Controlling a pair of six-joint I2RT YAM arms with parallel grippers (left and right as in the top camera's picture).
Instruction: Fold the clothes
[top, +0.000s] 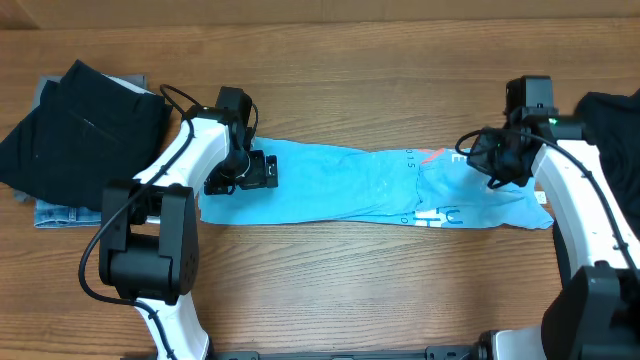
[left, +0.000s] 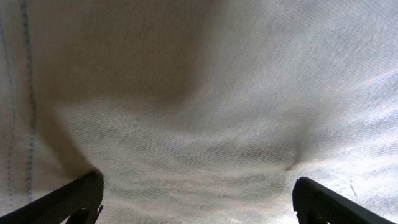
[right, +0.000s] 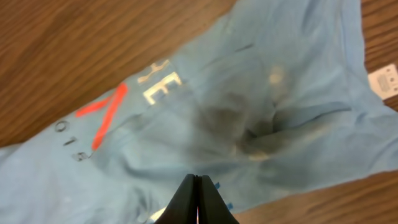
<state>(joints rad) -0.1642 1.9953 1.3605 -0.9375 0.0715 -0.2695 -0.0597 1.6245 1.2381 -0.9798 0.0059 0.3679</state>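
My left hand (left: 199, 208) is spread wide. Its fingers (left: 78, 198) sit at the two lower corners of my wrist view, and woven cloth fills everything between them. It is so close that I judge the hand is down on the fabric or just over it. My right hand (right: 198, 182) is pressed together, with no cloth that I can see caught in it. It hangs over the other end of the garment, near the red stroke and pale lettering (right: 155, 81), and a white tag (right: 384, 81) lies at the far corner.

Seen from overhead, the light blue T-shirt (top: 350, 185) lies as a long narrow band across the middle of the worktop (top: 330, 290), with one hand at each end. A heap of dark clothes (top: 85, 130) rests on jeans (top: 60, 212) far to my left, and another dark garment (top: 610, 115) lies at my right edge.

I take the lengthwise fold as done and the crosswise fold as the step in hand. Next, my left hand needs to close on every layer at its end. My right needs to spread and grasp its own end, or pin the middle, so the band doesn't slide or fall open as one end carries over.
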